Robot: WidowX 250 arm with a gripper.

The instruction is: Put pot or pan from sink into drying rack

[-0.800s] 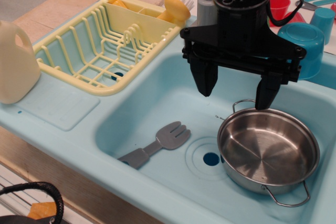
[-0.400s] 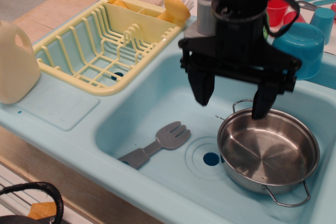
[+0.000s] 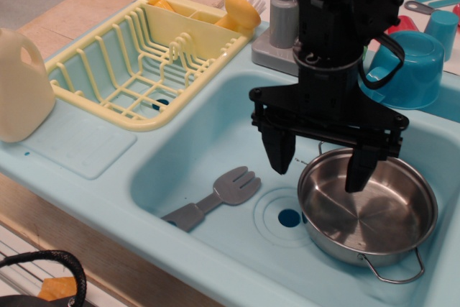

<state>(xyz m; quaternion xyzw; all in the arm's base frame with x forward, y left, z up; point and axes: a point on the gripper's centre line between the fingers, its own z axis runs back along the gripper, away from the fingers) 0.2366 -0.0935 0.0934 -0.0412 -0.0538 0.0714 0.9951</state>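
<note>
The gripper (image 3: 320, 167) is held vertical with jaws spread wide, straddling the near-left rim of the pan (image 3: 367, 206) in the sink (image 3: 215, 141).

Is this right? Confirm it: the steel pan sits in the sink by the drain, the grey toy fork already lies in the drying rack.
Not quite. In observation.image the fork lies in the sink, left of the drain, not in the drying rack. The pan does sit beside the drain.

Pan's (image 3: 374, 213) far handle behind hand (image 3: 320, 167)
</note>
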